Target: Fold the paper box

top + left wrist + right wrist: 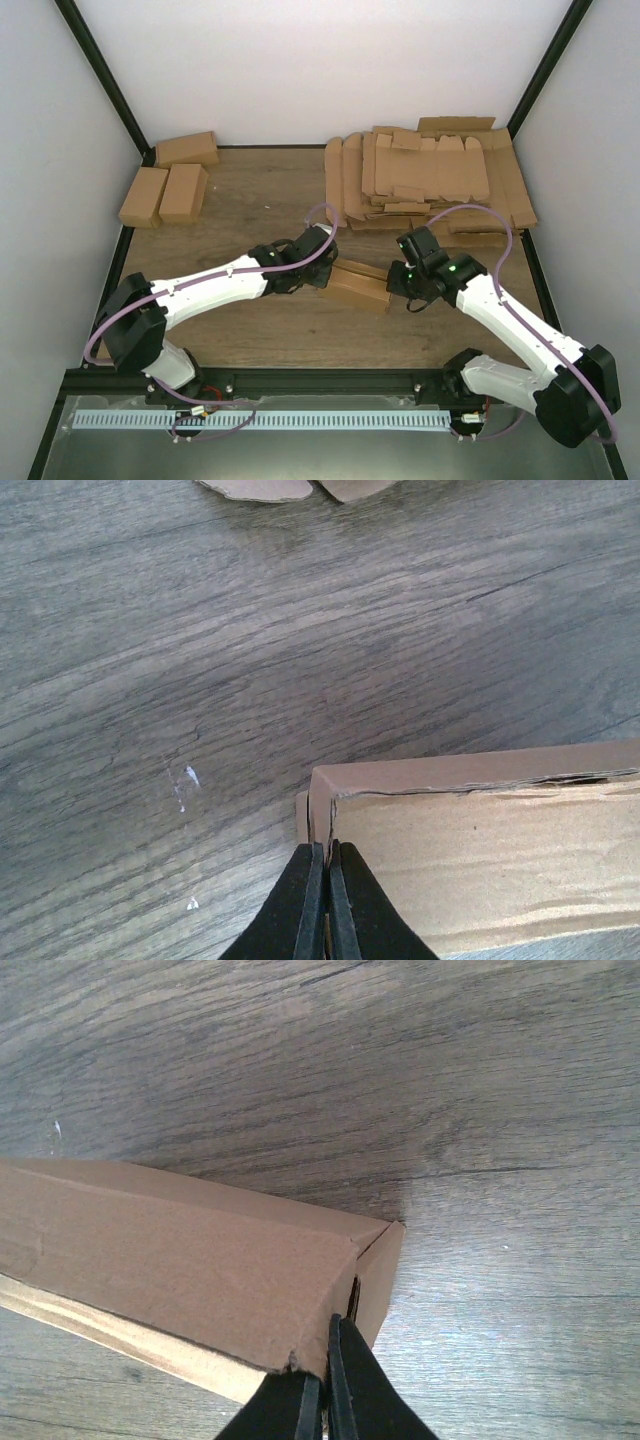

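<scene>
Two robot arms meet at the paper box (pixel 358 285), a plain brown carton lying just below the middle of the overhead frame on the wooden table (pixel 250 200), one arm at each end. The left gripper (pixel 322 276) has its jaws pressed together at the box's left end. In the left wrist view its fingers (pixel 300 900) pinch the corner, a sliver of brown card showing between them, and the box (pixel 480 850) runs off the right edge. The right gripper (pixel 400 287) is also closed at the opposite end. In its wrist view the tips (pixel 322 1360) sit at the seam beside the end flap, and whether card lies between them is hard to make out. That box (pixel 180 1270) is cut off at the left edge. From above, both sets of fingertips are largely masked by the wrists. A heap of flat cardboard blanks (pixel 430 180) fills the upper right, and three folded cartons (pixel 175 180) sit at upper left.
</scene>
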Controlling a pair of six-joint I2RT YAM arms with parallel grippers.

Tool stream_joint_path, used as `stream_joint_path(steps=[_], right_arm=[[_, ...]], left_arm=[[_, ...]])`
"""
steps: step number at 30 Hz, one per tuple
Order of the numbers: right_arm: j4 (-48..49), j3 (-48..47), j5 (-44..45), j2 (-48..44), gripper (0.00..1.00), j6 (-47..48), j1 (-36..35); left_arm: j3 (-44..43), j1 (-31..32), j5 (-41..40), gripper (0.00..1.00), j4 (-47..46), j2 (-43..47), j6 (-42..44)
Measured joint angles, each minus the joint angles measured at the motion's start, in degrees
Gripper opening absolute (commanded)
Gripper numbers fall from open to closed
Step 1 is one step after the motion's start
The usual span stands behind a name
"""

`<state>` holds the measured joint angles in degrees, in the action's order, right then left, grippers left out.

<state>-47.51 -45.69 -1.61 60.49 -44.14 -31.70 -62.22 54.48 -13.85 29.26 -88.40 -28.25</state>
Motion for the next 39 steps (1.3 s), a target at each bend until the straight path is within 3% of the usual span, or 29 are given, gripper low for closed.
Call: stream_joint_path(steps=[25,39], right_arm=[[-0.8,-0.1,2.4,0.4,0.01,-0.1,-1.9],[4.0,3.8,6.5,-1.9,0.01,-3.9,-4.9]], left_arm=[[-0.1,0.7,-0.7,0.04,-0.1,-0.3,0.0],[3.9,2.1,-2.5,0.04,-4.1,1.0,-0.7]])
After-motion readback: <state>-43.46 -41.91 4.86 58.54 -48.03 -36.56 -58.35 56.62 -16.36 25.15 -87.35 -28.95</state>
